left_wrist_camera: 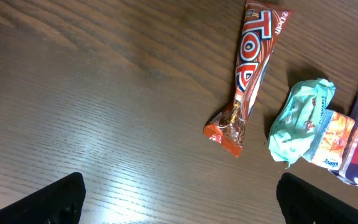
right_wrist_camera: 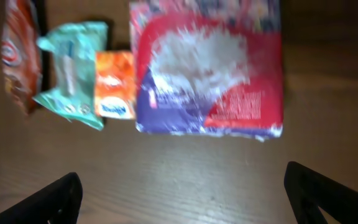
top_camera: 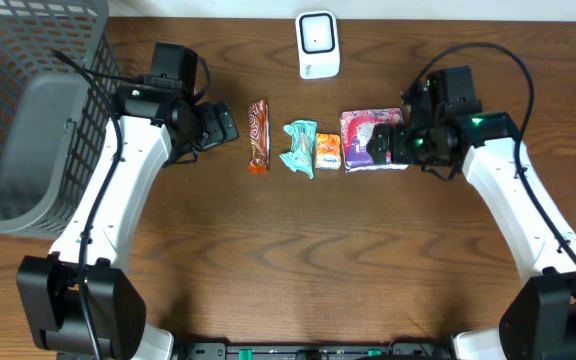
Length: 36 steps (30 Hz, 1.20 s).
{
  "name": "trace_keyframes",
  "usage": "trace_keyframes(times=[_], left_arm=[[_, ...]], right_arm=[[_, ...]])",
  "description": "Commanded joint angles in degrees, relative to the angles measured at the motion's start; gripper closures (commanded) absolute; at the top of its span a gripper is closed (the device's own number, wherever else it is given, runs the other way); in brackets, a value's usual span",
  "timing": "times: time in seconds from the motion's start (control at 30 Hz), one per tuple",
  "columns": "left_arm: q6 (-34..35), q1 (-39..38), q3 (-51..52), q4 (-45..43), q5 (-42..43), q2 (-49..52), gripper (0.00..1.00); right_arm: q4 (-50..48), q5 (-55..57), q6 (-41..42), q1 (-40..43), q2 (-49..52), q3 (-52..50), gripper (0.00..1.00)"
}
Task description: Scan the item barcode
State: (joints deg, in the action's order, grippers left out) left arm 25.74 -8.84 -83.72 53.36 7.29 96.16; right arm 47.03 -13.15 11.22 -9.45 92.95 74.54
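Four items lie in a row on the wooden table: a red-brown chocolate bar (top_camera: pixel 258 136), a crumpled teal packet (top_camera: pixel 300 147), a small orange packet (top_camera: pixel 328 152) and a pink and purple pack (top_camera: pixel 368 138). The white scanner (top_camera: pixel 317 45) stands at the back. My left gripper (top_camera: pixel 226 127) hovers open just left of the bar (left_wrist_camera: pixel 253 62), with only bare wood between its fingers. Over the pack's right edge my right gripper (top_camera: pixel 392 144) is open too. In the right wrist view the pack (right_wrist_camera: pixel 210 68) lies ahead of the fingertips (right_wrist_camera: pixel 55 199), with nothing between them.
A grey mesh basket (top_camera: pixel 28 110) fills the far left corner, close behind the left arm. Bare wood stretches across the front half of the table (top_camera: pixel 308 260). The teal packet (left_wrist_camera: pixel 300 118) and the orange packet (left_wrist_camera: pixel 334 140) touch each other.
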Motion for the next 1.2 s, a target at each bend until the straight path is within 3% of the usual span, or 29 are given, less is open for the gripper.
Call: trace_keyframes(times=[0.0, 1.17], left_arm=[[0.1, 0.0, -0.5, 0.1, -0.7, 0.0, 0.02], [0.1, 0.0, -0.5, 0.1, -0.7, 0.0, 0.02]], right_arm=[[-0.2, -1.2, -0.9, 0.0, -1.0, 2.1, 0.01], [-4.5, -8.4, 1.0, -3.7, -1.1, 2.1, 0.01]])
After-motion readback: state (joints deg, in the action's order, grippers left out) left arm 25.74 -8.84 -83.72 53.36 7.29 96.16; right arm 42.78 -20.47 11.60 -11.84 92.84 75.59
